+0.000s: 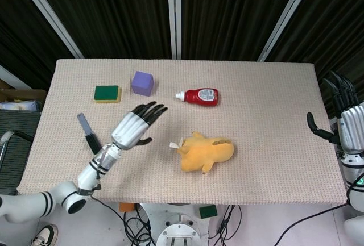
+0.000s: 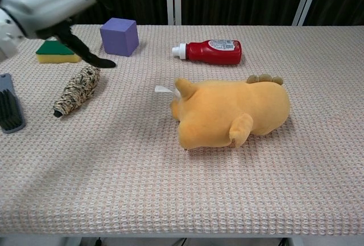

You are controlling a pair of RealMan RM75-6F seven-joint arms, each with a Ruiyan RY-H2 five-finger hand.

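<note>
One plush toy (image 1: 206, 152), yellow-orange, lies on its side near the front-middle of the bench (image 1: 273, 104); long axis runs roughly left-right across the bench, head end w/ a small white tag (image 1: 173, 144) pointing toward the robot's left, rounded back end toward its right, one short leg sticking out toward the front edge. Left hand (image 1: 135, 125) hovers above the bench, apart from the toy, fingers spread and stretched out toward the far side, holding nothing; it sits above the spot between the brush (image 1: 90, 134) and the toy, so in head view it hides the rope bundle (image 2: 78, 90), which shows only in chest view, lying just beside the brush w/ its long axis front-to-back, slightly slanted. In chest view the left hand is cut off at the top-left corner and blurred; only the palm shell and a dark thumb show. Right hand (image 1: 344, 115) stands off the bench's right edge, upright, fingers apart, nothing in it; partly cut by the frame edge, not seen in chest view. Farther back: red bottle (image 1: 198, 96) lying flat, white cap pointing left; purple cube (image 1: 142, 83); green-yellow sponge (image 1: 107, 93). Brush is cut off at the left border in chest view. Label text on the bottle too small to read.
</note>
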